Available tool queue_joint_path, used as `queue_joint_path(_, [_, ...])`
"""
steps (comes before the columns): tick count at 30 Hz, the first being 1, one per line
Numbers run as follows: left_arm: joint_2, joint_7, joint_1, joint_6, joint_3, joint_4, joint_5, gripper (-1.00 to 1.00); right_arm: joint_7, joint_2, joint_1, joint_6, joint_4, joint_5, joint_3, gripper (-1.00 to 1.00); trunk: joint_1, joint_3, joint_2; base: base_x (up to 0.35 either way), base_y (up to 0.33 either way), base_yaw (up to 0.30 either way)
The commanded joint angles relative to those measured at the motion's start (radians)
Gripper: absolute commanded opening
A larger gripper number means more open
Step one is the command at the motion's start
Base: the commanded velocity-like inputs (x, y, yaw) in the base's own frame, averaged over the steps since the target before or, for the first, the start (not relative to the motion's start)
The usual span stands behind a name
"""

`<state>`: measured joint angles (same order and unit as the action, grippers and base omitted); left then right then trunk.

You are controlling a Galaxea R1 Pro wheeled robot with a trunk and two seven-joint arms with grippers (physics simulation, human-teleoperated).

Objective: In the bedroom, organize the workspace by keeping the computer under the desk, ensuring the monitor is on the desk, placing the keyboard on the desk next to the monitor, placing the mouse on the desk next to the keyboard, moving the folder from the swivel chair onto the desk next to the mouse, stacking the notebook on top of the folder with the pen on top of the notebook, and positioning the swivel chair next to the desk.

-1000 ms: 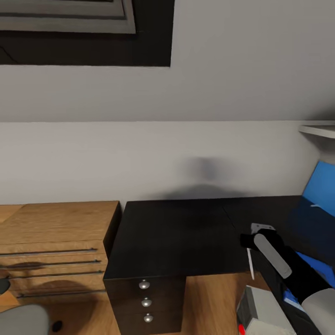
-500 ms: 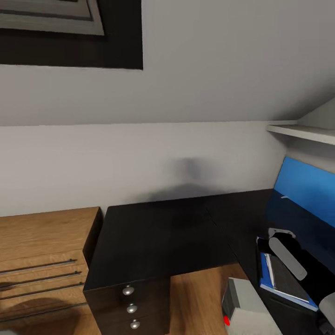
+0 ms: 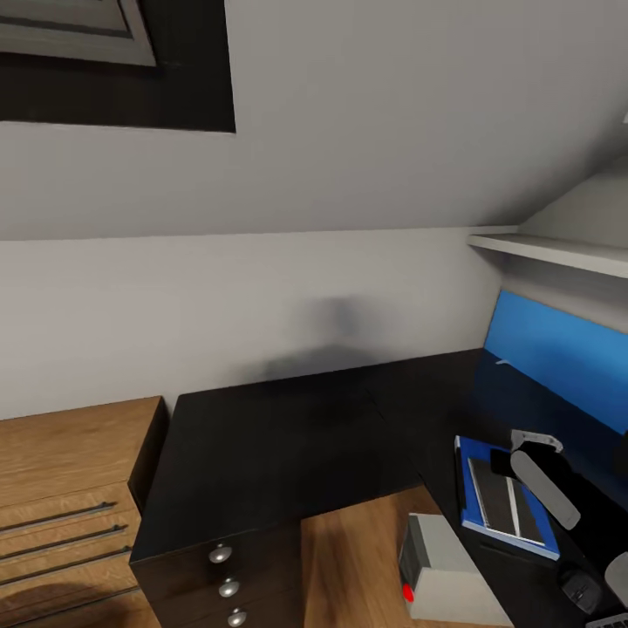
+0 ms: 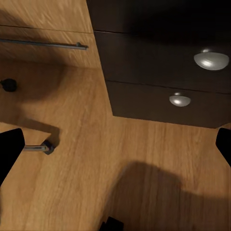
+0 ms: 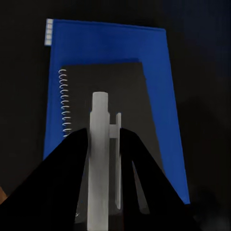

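The head camera has swung right since the earlier pictures, sliding the dresser toward the left edge and bringing the folder fully into sight.

The right hand is clamped on the pen, its forearm angled down over the table's right wing. Just below lies the notebook, stacked on the blue folder. The mouse sits nearby; the computer stands under the table. Folder and notebook look placed; the pen awaits release, and the chair likely remains.

The left hand hangs spread wide over the floor beside the drawers.
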<state>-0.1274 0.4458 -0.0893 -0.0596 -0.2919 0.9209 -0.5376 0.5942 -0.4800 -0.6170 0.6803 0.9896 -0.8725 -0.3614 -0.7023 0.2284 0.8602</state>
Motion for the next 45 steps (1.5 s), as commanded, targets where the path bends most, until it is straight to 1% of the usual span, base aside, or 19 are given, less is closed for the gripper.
queue_joint_path(1, [-0.001,0.007,0.0,-0.006,-0.005,0.001,-0.01,1.0,-0.006,-0.001,-0.001,-0.016,-0.012,0.004,-0.005,-1.0,0.0,0.001,0.001,0.0,0.0,-0.011])
queue_joint_path(3, [-0.001,0.006,0.0,-0.005,-0.006,0.002,-0.011,1.0,-0.072,0.002,-0.001,-0.041,-0.037,0.066,-0.007,-1.0,0.0,0.001,0.001,0.0,0.0,-0.004])
queue_joint_path(4, [-0.001,0.007,0.0,-0.005,-0.006,0.002,-0.011,1.0,-0.089,0.002,-0.001,-0.047,-0.041,0.086,-0.007,-1.0,0.0,0.001,0.001,0.0,0.0,-0.002])
queue_joint_path(8, [-0.001,0.006,0.0,-0.005,-0.007,0.002,-0.011,1.0,-0.112,0.003,-0.001,-0.072,-0.046,0.118,-0.007,-1.0,0.0,0.001,0.001,0.0,0.0,-0.001])
queue_joint_path(12, [-0.002,0.006,0.0,-0.005,-0.01,0.003,-0.011,1.0,-0.12,0.004,-0.001,-0.105,-0.048,0.128,-0.009,-1.0,0.0,0.001,0.001,0.046,0.0,0.0])
queue_joint_path(19, [-0.002,0.006,0.0,-0.005,-0.018,0.003,-0.01,1.0,-0.122,0.004,-0.001,-0.123,-0.05,0.132,-0.008,-1.0,0.0,0.001,0.001,0.23,0.0,0.0])
queue_joint_path(20, [-0.001,0.006,0.0,-0.005,-0.024,0.003,-0.01,1.0,-0.122,0.004,-0.001,-0.14,-0.112,0.142,-0.009,-1.0,0.0,0.001,0.001,0.031,-0.007,0.0])
queue_joint_path(23, [-0.001,0.006,0.0,-0.004,-0.025,0.002,-0.011,1.0,-0.122,0.005,-0.002,-0.149,-0.145,0.153,-0.01,-1.0,0.0,0.001,0.001,0.036,-0.086,0.0])
queue_joint_path(24, [-0.001,0.005,0.0,-0.004,-0.026,0.001,-0.011,1.0,-0.122,0.005,-0.003,-0.157,-0.172,0.16,-0.009,-1.0,0.0,0.001,0.001,0.009,-0.16,0.0])
queue_joint_path(30, [-0.001,0.005,0.0,-0.003,-0.026,0.003,-0.012,1.0,-0.122,0.006,-0.003,-0.173,-0.207,0.165,-0.009,-1.0,0.0,0.001,0.001,0.003,-0.052,0.0])
queue_joint_path(32, [-0.001,0.006,0.0,-0.004,-0.026,0.007,-0.012,1.0,-0.122,0.007,-0.003,-0.179,-0.21,0.177,-0.009,-1.0,0.0,0.001,0.001,0.0,-0.007,0.0])
queue_joint_path(33, [0.002,0.007,0.0,-0.005,-0.026,0.01,-0.013,1.0,-0.122,0.009,-0.003,-0.18,-0.211,0.19,-0.008,-1.0,-0.004,0.004,0.008,0.0,-0.002,0.0])
queue_joint_path(35, [0.009,0.007,0.0,-0.005,-0.026,0.011,-0.012,1.0,-0.122,0.011,-0.003,-0.181,-0.212,0.201,-0.008,-1.0,-0.012,0.011,0.022,0.0,-0.001,0.0])
queue_joint_path(36, [0.011,0.007,0.0,-0.005,-0.025,0.011,-0.012,1.0,-0.122,0.011,-0.003,-0.181,-0.211,0.202,-0.008,-1.0,-0.016,0.014,0.029,0.0,0.0,0.0])
queue_joint_path(37, [0.016,0.007,0.0,-0.005,-0.025,0.011,-0.012,1.0,-0.122,0.014,-0.003,-0.182,-0.211,0.205,-0.008,-1.0,-0.016,0.014,0.029,0.0,0.0,0.0])
queue_joint_path(41, [0.021,0.006,0.0,-0.005,-0.024,0.012,-0.012,1.0,-0.122,0.018,-0.003,-0.182,-0.21,0.208,-0.008,-1.0,-0.016,0.014,0.029,0.0,0.0,0.0])
queue_joint_path(45, [0.022,0.007,0.0,-0.005,-0.024,0.012,-0.012,1.0,-0.122,0.018,-0.003,-0.182,-0.21,0.208,-0.008,-1.0,-0.031,0.026,0.057,0.0,0.0,0.0])
